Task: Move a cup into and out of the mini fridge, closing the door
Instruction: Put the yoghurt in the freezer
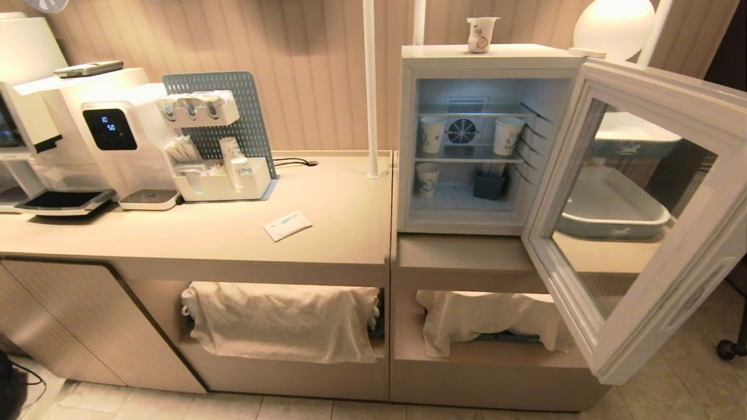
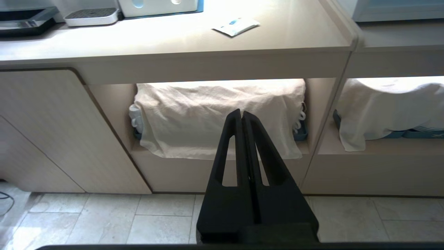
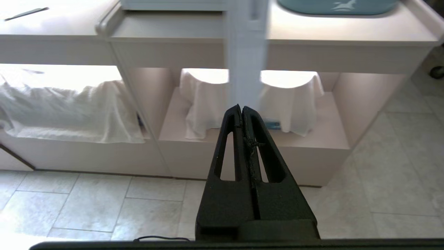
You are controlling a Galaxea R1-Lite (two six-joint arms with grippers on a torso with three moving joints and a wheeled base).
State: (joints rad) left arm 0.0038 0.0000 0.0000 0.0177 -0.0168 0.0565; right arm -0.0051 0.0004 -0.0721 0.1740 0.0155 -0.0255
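We see the cup (image 1: 481,34) standing on top of the mini fridge (image 1: 467,58), whose door (image 1: 642,227) hangs wide open. Our left claw (image 2: 241,114) and right claw (image 3: 241,109) are pressed together, empty, low before the table (image 1: 327,221).

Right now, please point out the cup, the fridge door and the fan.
cup (image 1: 481,35), head view, its printed side.
door (image 1: 694,256), head view, white frame's lower edge.
fan (image 1: 461,131), head view, grille centre.

Water dispenser (image 1: 125,146), sachet (image 1: 286,225), draped cloths (image 1: 283,321)
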